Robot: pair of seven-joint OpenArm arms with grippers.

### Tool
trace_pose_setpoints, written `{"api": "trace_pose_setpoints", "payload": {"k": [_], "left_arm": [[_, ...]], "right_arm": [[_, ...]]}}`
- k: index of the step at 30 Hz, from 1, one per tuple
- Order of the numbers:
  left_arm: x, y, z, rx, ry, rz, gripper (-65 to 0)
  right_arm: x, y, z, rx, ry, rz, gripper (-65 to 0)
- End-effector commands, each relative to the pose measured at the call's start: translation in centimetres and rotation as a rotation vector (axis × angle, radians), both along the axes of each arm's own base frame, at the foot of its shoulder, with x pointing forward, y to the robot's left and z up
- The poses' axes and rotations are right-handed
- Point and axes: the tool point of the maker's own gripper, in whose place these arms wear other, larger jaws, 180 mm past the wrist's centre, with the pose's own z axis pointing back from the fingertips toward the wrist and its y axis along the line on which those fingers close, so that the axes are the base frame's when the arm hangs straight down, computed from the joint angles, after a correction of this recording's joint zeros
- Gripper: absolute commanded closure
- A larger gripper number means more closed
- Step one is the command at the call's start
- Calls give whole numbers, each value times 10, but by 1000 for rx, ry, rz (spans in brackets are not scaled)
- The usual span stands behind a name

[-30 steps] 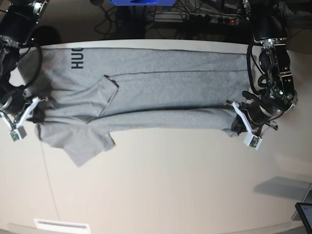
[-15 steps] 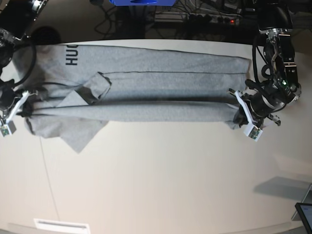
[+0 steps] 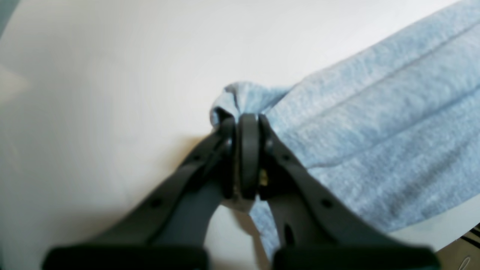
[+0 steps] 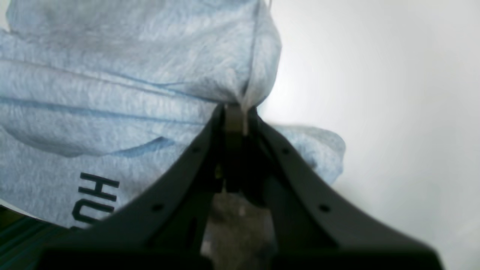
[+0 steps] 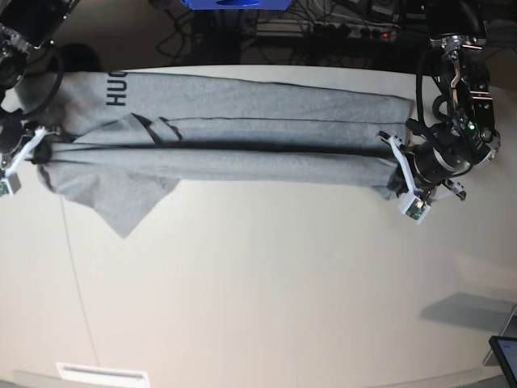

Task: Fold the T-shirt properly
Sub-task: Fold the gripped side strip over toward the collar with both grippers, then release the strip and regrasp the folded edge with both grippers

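The grey T-shirt [image 5: 242,137] is stretched left to right across the far part of the table. Black lettering [image 5: 118,89] shows at its far left. My left gripper [image 5: 393,174], on the right of the base view, is shut on the shirt's bunched edge. In the left wrist view the left gripper [image 3: 243,120] pinches a fold of the T-shirt [image 3: 375,123]. My right gripper [image 5: 36,153], at the left, is shut on the other end; up close the right gripper [image 4: 234,112] clamps the T-shirt [image 4: 131,75] above the letters [image 4: 93,198]. A sleeve [image 5: 125,206] hangs toward the front.
The off-white table [image 5: 258,291] spreads out in front of the shirt. Cables and power strips [image 5: 339,28] lie behind the far edge, beside a blue object [image 5: 234,4]. A dark device [image 5: 505,356] sits at the front right corner, and a white strip [image 5: 101,373] at the front left.
Both grippers have carried the shirt's near edge toward the far side of the table, pulling it into a taut raised fold. The sleeve has trailed along with it.
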Motion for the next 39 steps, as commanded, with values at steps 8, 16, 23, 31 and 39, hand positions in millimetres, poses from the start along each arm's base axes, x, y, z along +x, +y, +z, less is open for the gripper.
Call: {"api": "trace_pose_setpoints", "payload": {"k": [8,16,23,31,39], "left_arm": [[-12,18,4,92,18,-12,0],[-29,11,-13,124,93,-77,0],[-36,11,-19,122,116,-76,0],[-35,17,-23,183,121,-75,0],[-37,21,-34,347,135,-99,-60]], "right_arm": [[-10,-8,1,-30,13,-10,0],[-22,3,3,-33,4,-17,0],[-32,8,-16,27,43,-50,0],[-34,13,-24,57,59,-61,-1],[-32,10,-22,48,54,-60,-38]]}}
